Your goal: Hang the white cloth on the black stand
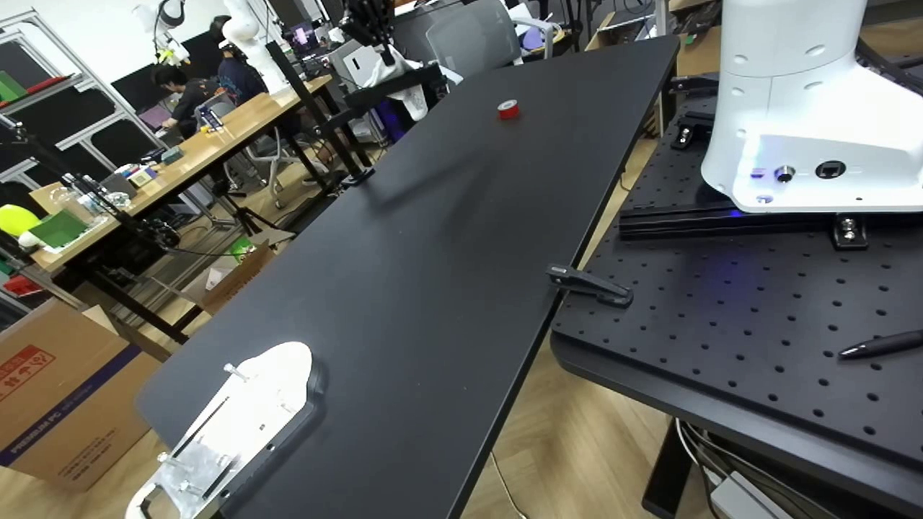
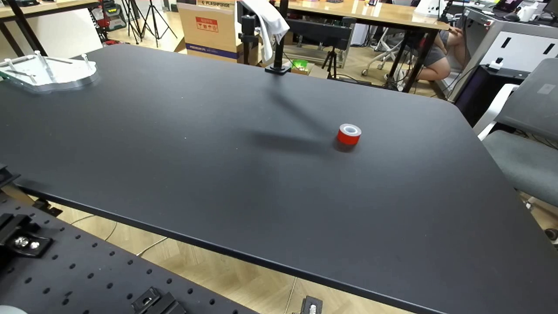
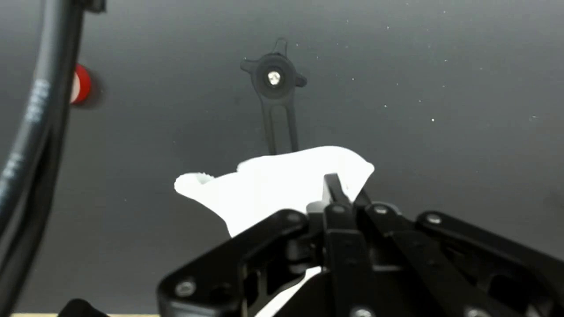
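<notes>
The tool (image 3: 348,193) pinches the white cloth (image 3: 282,185) up by the bar (image 1: 414,80) of the black stand (image 1: 332,126). I see some cloth above the bar and some dangling below it.

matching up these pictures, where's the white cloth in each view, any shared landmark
In an exterior view: white cloth, near top, left of centre.
In an exterior view: white cloth, top edge, near middle.
In the wrist view: white cloth, near centre, partly behind the gripper.
Shared landmark: the red roll.

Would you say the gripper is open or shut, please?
Shut: in the wrist view, the gripper pinches the white cloth, its jaws close together.
</notes>
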You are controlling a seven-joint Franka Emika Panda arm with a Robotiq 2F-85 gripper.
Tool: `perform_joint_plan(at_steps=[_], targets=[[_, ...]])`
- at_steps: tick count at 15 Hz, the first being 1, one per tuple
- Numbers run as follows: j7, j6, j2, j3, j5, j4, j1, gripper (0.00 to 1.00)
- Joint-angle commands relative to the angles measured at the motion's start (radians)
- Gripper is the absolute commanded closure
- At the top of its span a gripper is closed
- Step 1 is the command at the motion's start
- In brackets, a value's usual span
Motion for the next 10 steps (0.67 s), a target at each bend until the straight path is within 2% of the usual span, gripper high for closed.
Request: perform_joint_plan(at_steps=[1,10], targets=[[0.001,-0.029,0.008,-0.023,0.008,-0.028,-0.026,0.99],[0.003,-0.001,0.013,-0.024,-0.017,-0.027,-0.025,0.99]])
